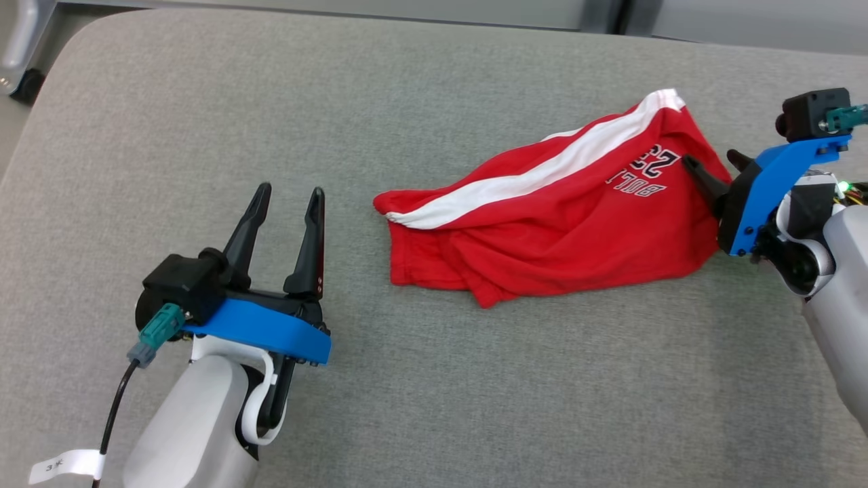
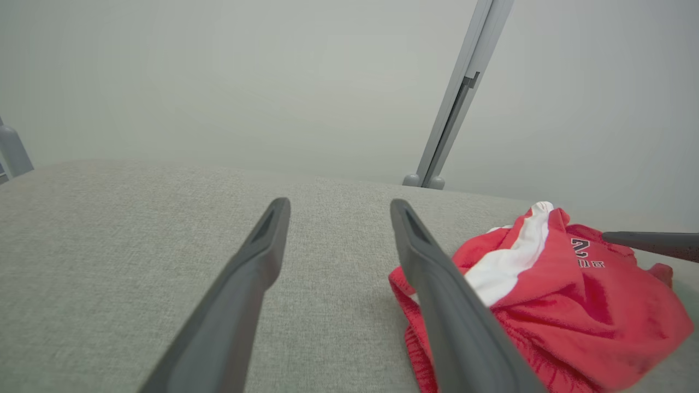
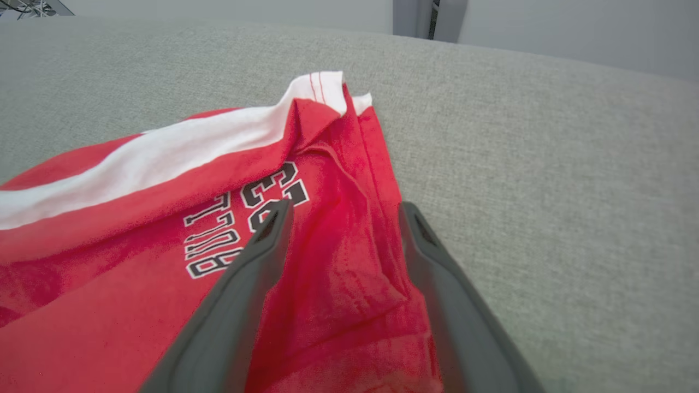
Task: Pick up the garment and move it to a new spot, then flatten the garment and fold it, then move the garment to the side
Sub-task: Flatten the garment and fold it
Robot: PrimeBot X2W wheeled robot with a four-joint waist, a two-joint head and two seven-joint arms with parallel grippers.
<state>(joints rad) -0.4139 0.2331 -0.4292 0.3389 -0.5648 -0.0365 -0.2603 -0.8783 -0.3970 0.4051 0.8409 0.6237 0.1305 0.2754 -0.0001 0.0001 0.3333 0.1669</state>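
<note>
Grey woven cushion (image 1: 434,379) under both arms, pale wall and a grey post (image 2: 453,109) behind. Garment (image 1: 556,224) is red shorts with a white stripe (image 1: 542,169), lying bunched and creased, not flat. Right gripper (image 3: 344,206) is open, jaws spread over the end of the cloth beside the black lettering (image 3: 240,224); a raised red ridge sits between the jaws, bare cushion just outside the far jaw. I cannot tell whether the tips touch the cloth. I read this as lining up a pinch on a thick fold, so that closing takes several layers at once. Left gripper (image 1: 290,190) is also open and holds nothing; the garment's nearest end lies beyond its right jaw, apart from it. I judge it is parked clear for the lift. Pickup not yet made.
</note>
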